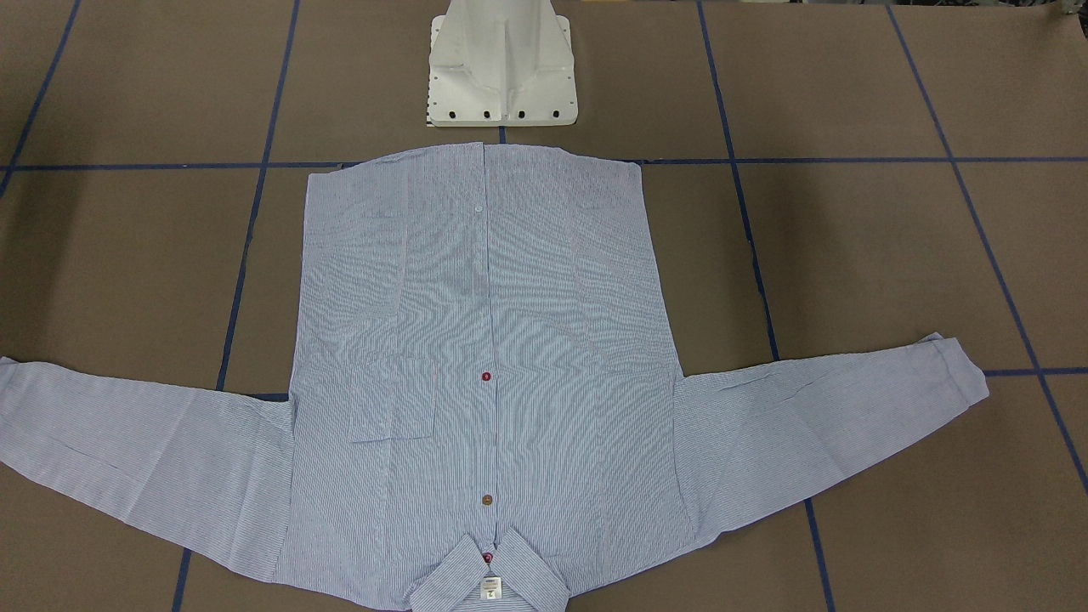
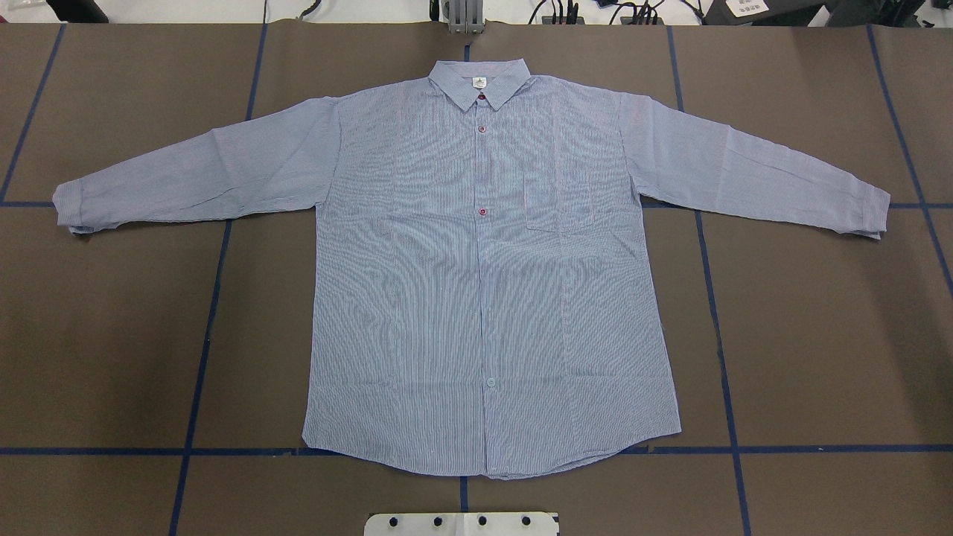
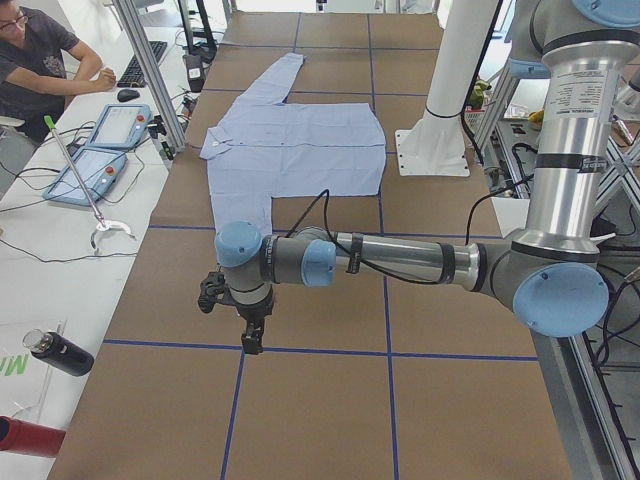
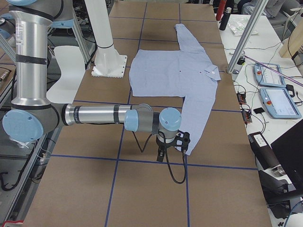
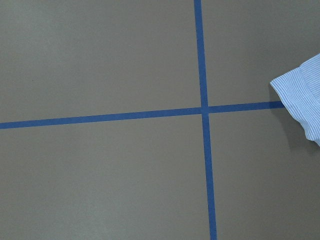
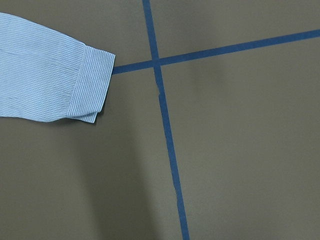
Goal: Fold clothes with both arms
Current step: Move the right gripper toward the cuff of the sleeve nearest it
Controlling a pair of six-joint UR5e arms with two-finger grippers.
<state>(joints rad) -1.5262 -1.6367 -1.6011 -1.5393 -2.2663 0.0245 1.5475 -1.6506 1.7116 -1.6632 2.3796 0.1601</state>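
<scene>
The clothes are one light blue striped shirt lying flat and buttoned, front up, both sleeves spread wide and the collar on the far side from the robot. My left gripper hangs over bare table beyond the left sleeve's end; the left wrist view catches only that cuff. My right gripper hovers just past the right sleeve's cuff. Both grippers show only in the side views, and both are open. Nothing is seen in either.
The white pedestal base stands at the shirt's hem side. Blue tape lines grid the brown table. A person sits at a side desk with teach pendants and a bottle.
</scene>
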